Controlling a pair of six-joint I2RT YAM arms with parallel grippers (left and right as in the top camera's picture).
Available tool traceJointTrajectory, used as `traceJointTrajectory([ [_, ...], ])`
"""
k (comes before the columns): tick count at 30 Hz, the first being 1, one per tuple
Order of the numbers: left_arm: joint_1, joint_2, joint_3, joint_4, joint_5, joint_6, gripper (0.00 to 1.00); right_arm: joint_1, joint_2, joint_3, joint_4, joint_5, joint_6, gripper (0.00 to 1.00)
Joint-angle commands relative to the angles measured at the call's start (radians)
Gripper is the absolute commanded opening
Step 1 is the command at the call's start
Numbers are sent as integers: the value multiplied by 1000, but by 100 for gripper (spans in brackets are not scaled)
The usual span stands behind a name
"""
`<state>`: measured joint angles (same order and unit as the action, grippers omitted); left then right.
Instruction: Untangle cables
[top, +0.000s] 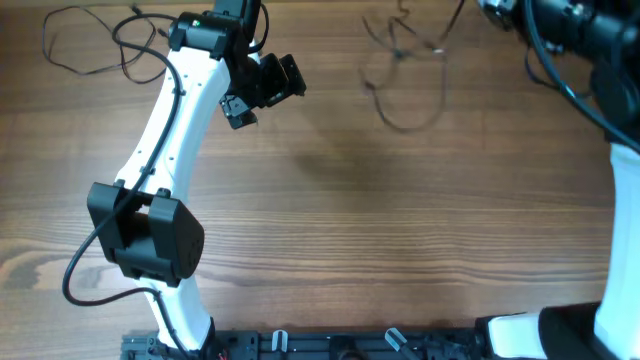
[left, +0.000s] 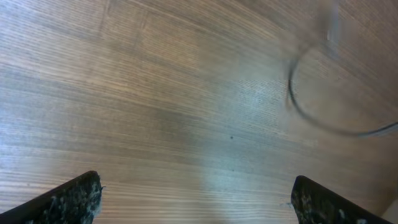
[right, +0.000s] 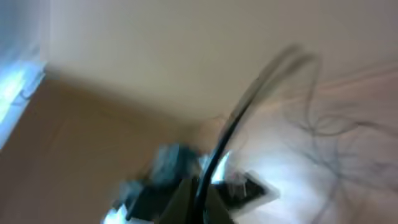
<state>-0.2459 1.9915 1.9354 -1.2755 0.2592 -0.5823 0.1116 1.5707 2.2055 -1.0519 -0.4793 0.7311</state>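
Probably a lab: robot arms (top: 160, 150), wooden table (top: 400, 220).

The tangled cable (top: 400, 52) is thin and black. It hangs in the air above the table (top: 380, 220) near the far edge, with a small knot of strands, one big loose loop, and one strand stretching up toward the far right. The left cable (top: 130, 20), also thin and black, lies in wide loops at the far left corner, well apart.

The right wrist view is smeared: a cable (right: 249, 118) streaks up from the closed jaws of the right gripper (right: 198, 202). Overhead, the frame cuts that gripper off at the far right of the table (top: 400, 230). Plugs on the cables (top: 400, 52) are too small to tell.
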Motion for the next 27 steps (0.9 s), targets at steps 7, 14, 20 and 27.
traceJointTrajectory([
  [7,-1,6,-6,4,2,-10,100,51,-43,147,-40,211,-49,4],
  [14,-3,6,-6,63,5,-10,100,55,-25,135,-223,404,-111,4],
  [20,-50,77,-6,196,4,-10,99,51,-98,173,-8,403,-151,4],
  [27,-89,220,-6,368,-18,-11,96,52,-241,180,78,732,-154,4],
])
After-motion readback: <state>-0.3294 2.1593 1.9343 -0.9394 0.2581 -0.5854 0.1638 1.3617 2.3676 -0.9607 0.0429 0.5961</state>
